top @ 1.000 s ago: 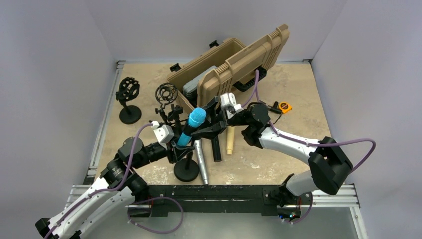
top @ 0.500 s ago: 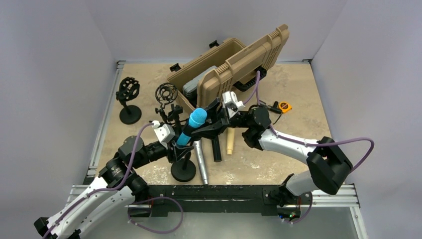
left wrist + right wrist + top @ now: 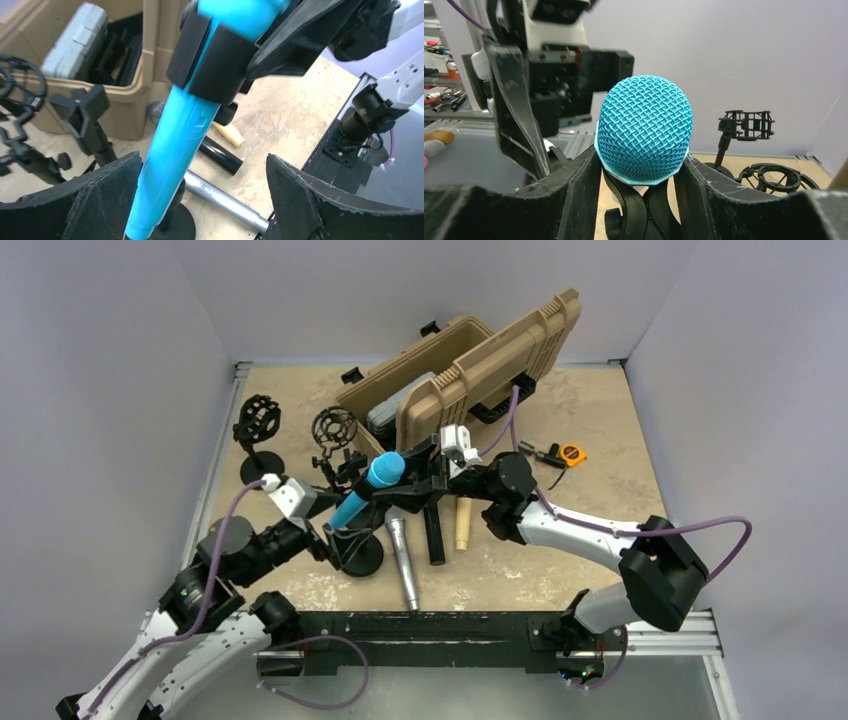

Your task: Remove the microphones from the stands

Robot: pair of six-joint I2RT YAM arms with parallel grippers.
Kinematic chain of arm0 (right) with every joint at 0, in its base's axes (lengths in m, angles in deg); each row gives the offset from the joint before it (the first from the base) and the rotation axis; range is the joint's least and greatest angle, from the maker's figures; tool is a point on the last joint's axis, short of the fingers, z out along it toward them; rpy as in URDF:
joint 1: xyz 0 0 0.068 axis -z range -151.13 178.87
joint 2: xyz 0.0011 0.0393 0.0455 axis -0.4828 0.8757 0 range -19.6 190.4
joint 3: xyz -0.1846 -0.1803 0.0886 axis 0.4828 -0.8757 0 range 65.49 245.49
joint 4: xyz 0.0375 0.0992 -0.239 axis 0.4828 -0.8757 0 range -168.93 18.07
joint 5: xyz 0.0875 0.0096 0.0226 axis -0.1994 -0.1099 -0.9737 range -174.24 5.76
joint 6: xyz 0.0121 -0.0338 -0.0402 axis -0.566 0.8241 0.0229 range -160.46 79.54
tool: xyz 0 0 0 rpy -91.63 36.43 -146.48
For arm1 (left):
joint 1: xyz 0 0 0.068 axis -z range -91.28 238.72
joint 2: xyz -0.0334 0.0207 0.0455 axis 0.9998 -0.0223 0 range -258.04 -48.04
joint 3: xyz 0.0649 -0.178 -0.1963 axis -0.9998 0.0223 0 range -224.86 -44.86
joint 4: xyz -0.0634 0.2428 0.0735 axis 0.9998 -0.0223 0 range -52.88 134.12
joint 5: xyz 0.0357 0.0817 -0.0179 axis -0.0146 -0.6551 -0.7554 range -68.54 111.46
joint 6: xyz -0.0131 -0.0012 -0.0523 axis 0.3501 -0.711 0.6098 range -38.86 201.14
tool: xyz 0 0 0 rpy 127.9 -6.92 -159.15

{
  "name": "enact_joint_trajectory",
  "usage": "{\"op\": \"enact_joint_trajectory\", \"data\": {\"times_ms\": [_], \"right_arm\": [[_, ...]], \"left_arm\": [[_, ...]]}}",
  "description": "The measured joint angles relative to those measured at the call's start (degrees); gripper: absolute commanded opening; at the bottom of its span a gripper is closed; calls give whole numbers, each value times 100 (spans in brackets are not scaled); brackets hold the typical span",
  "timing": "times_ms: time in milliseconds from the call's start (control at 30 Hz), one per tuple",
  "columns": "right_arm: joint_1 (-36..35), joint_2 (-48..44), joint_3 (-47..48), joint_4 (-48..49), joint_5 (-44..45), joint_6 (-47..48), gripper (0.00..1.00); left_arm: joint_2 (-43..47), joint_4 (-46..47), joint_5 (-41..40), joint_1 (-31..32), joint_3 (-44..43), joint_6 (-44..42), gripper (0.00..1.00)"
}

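A blue microphone point(image 3: 362, 494) sits tilted in the black clip point(image 3: 215, 70) of a small stand with a round base point(image 3: 362, 556). My right gripper point(image 3: 398, 490) is shut on the clip around the microphone, one finger pressing each side just below the mesh head. My left gripper point(image 3: 338, 538) stands open by the stand. In the left wrist view its gripper point(image 3: 202, 200) has wide-apart fingers, with the blue handle point(image 3: 170, 150) close to the left finger point(image 3: 75, 200) and a big gap to the right one.
A silver microphone point(image 3: 403, 560), a black tube point(image 3: 434, 535) and a cream tube point(image 3: 463, 522) lie just right of the stand. An open tan case point(image 3: 470, 370) stands behind. Two black shock-mount stands point(image 3: 258, 440) point(image 3: 335, 430) are at the back left, an orange tape measure point(image 3: 571, 453) at the right.
My left gripper has opened, let go of the microphone's handle and drawn back to the left. The microphone and stand now lean further left. My right gripper has closed in on the clip below the mesh head.
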Motion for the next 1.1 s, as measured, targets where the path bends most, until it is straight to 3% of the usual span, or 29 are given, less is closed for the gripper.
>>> {"op": "enact_joint_trajectory", "data": {"times_ms": [200, 500, 767, 1100], "right_arm": [[-254, 9, 291, -710, 463, 387, 11], [-741, 339, 841, -1285, 1158, 796, 26], [-809, 337, 866, -1401, 1327, 813, 26], [-844, 337, 914, -1508, 1432, 820, 27]], "left_arm": [[7, -925, -151, 0, -1226, -140, 89], [-1086, -1504, -435, 0, -3233, -326, 93], [-2035, -1679, -490, 0, -3451, -643, 88], [-2452, -1460, -485, 0, -3451, -876, 75]]}}
